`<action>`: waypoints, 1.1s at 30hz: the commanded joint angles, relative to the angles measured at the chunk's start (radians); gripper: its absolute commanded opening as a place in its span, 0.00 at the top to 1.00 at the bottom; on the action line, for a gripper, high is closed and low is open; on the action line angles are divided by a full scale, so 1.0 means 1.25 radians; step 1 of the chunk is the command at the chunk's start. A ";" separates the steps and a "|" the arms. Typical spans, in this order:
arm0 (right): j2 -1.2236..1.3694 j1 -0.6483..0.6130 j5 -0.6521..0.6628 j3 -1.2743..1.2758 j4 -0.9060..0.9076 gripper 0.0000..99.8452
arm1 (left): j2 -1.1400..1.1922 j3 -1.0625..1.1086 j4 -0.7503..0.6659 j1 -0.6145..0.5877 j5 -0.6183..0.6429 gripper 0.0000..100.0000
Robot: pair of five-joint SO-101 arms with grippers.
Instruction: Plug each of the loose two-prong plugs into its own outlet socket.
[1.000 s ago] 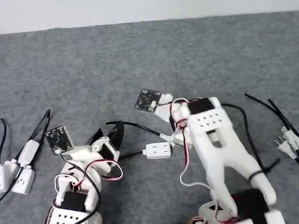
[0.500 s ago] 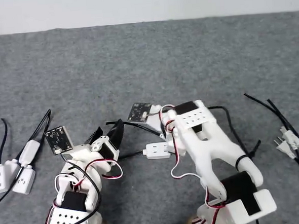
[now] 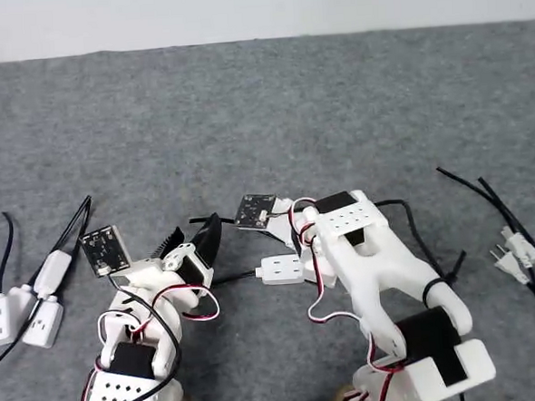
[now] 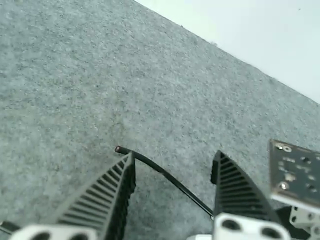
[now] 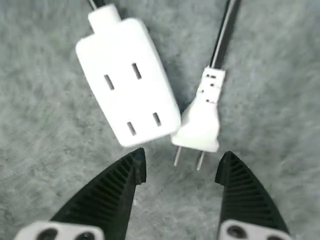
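Right gripper [image 5: 182,156], spread wide, hangs over the two-prong plug [image 5: 201,120] lying just beside the outlet socket [image 5: 127,100]; left gripper [image 4: 174,156] also spread.

A grey desk [image 3: 334,96] covering, coarse and felt-like, spans the high view from left to right and from the near edge to the far one. Its nap looks even, flecked with lighter and darker fibres. At the far side it ends in a nearly straight line against a plain white wall [image 3: 238,11], which runs as a pale band along the whole far edge. In the left wrist view the same grey surface [image 4: 75,75] meets the white wall [image 4: 260,30] along a slanting line. The right wrist view shows the covering [image 5: 40,125] close up, its fibres matted and mottled.
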 commanded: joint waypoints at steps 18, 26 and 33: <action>-0.096 0.180 -0.203 -0.149 0.087 0.99 | -0.005 -0.007 -0.023 0.034 -0.005 0.76; -0.242 0.310 -0.619 -0.022 0.109 0.99 | -0.005 -0.007 -0.023 0.031 -0.006 0.76; -0.272 0.368 -0.851 0.032 0.056 0.99 | -0.005 -0.007 -0.022 0.029 -0.006 0.76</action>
